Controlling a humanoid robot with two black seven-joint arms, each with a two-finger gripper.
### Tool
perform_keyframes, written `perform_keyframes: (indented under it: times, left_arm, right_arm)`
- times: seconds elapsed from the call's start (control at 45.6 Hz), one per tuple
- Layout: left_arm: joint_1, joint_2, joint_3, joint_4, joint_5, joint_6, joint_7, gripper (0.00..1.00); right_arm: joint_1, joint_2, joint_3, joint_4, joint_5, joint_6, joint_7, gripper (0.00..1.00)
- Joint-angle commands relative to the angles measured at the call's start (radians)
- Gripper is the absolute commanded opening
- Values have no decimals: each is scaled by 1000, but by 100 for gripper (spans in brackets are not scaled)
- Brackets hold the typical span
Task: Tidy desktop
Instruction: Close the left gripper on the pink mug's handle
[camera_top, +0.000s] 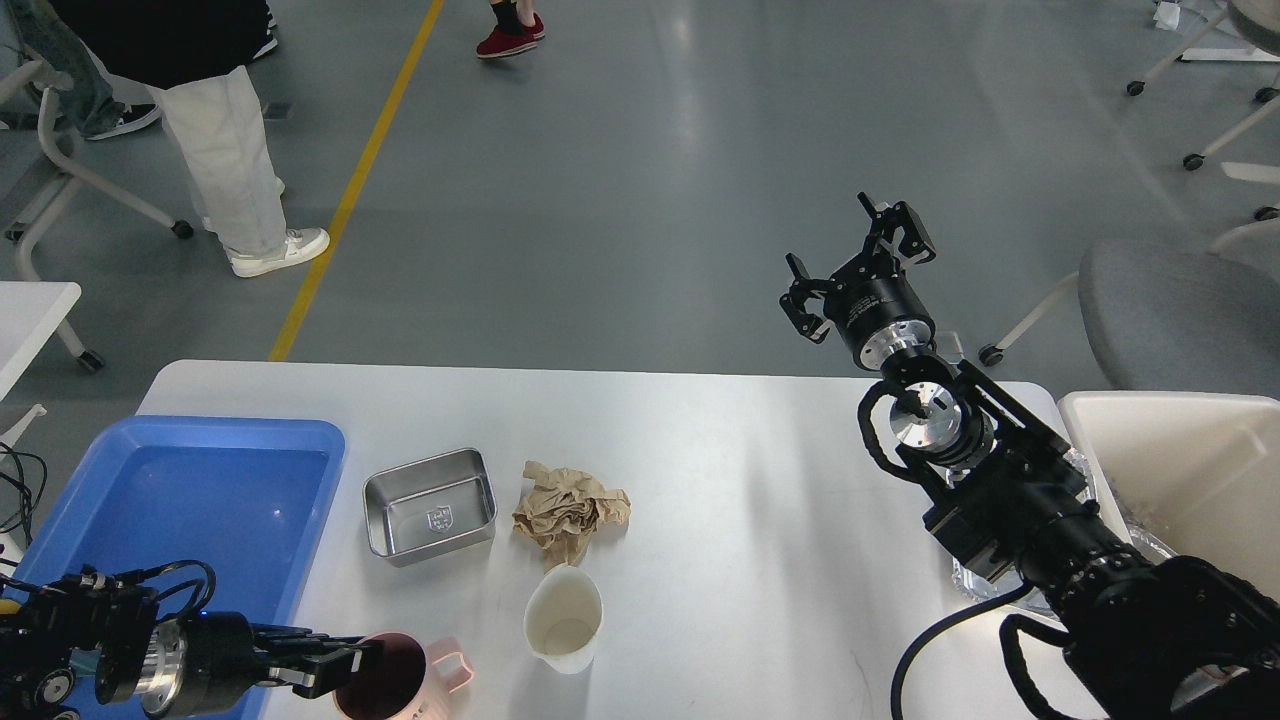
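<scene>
While our left gripper (335, 668) at lower left pinches the rim of the pink mug (395, 680), our right gripper (860, 260) hangs spread wide and empty, upper right. The desktop (700, 480) fills the lower frame, carrying a steel tin (430, 505), crumpled paper (570, 512), white cup (563, 618).

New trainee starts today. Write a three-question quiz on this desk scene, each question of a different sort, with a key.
1. True or false: the square stainless-steel tray lies inside the blue plastic tray.
2. What lies between the steel tray and the white plastic cup? A. crumpled brown paper B. a spoon C. a sponge
3. Fill in: the left gripper is at the rim of the ___ mug.

Key: 1. False, it sits on the white desktop. 2. A, the crumpled brown paper. 3. Pink, the pink mug.
</scene>
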Motion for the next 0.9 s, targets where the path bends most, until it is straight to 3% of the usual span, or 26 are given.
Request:
perform_keyframes:
  times: [0.0, 0.263, 0.877]
  left_arm:
    - [0, 3, 2, 1, 0, -2, -14, 7]
    - [0, 17, 3, 1, 14, -3, -60, 0]
    - [-2, 84, 5, -35, 92, -11, -117, 0]
  right_arm:
    - [-1, -6, 0, 1, 0, 0, 0, 100]
    - [0, -9, 2, 1, 1, 0, 0, 100]
    - [2, -11, 2, 1, 1, 0, 0, 100]
